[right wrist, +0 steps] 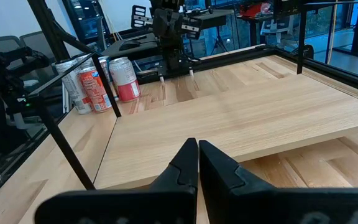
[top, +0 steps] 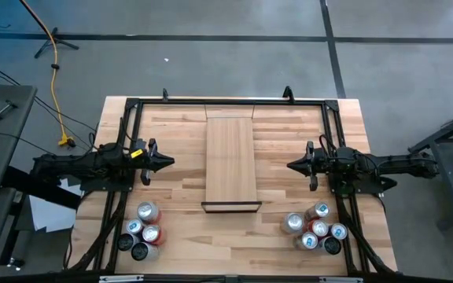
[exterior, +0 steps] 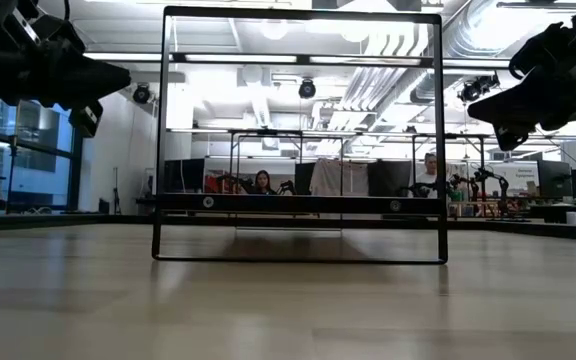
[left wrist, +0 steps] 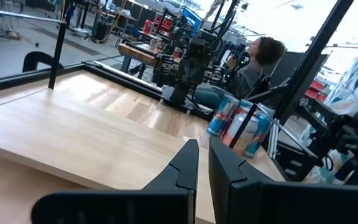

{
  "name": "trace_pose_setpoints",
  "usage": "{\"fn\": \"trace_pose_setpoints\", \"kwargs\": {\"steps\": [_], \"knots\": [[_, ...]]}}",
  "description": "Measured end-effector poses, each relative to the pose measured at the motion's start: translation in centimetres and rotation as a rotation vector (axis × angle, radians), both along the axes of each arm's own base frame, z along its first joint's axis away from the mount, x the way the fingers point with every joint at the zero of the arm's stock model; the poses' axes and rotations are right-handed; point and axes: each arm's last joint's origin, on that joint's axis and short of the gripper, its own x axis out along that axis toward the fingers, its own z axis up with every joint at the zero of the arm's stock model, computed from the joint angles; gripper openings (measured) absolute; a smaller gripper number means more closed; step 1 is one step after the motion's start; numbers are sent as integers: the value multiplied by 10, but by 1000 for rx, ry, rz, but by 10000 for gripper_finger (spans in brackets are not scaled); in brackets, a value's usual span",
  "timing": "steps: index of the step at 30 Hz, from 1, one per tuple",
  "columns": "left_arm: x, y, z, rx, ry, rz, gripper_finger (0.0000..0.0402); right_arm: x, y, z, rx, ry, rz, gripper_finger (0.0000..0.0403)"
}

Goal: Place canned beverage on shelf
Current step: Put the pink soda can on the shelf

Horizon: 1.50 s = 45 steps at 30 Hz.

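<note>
Nothing had been picked up at this moment; the step in hand was judged to be the very start, before any reach. The long narrow light-wood plank shelf (top: pixel 230 161) with its thin black metal frame (top: pixel 231 207) at one end lay in the middle of the butcher-block counter (top: pixel 179 212), with no can on it. The left tool (top: pixel 166 162) hovered beside one long edge of the shelf, fingers together and holding nothing; the right tool (top: pixel 293 166) hovered beside the opposite edge, fingers also pressed together and empty. A cluster of upright canned beverages (top: pixel 142 230) stood on the counter near the left arm, and a second cluster of cans (top: pixel 314 229) near the right arm, both well apart from the shelf. The next move likely called for one tool to spread its fingers, swing to its nearby cluster and close on a single can without toppling its neighbours.
</note>
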Motion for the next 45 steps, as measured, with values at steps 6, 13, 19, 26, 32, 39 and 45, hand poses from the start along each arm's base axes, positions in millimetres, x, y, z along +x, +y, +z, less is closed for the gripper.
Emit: {"fn": "trace_pose_setpoints", "kwargs": {"steps": [6,13,19,26,32,39,45], "knots": [[0,2,0,-70,-7,72,11,0,0,0,0,0,0,0],[0,7,16,-244,-103,123,112,0,0,0,0,0,0,0],[1,10,80,-198,-154,138,239,0,0,0,0,0,0,0],[19,12,184,59,34,50,317,0,0,0,0,0,0,0],[36,13,239,158,308,13,330,0,0,0,0,0,0,0],[43,14,258,46,336,24,331,0,0,0,0,-1,0,0],[44,14,259,6,318,34,331,0,0,0,0,0,0,0]]}}
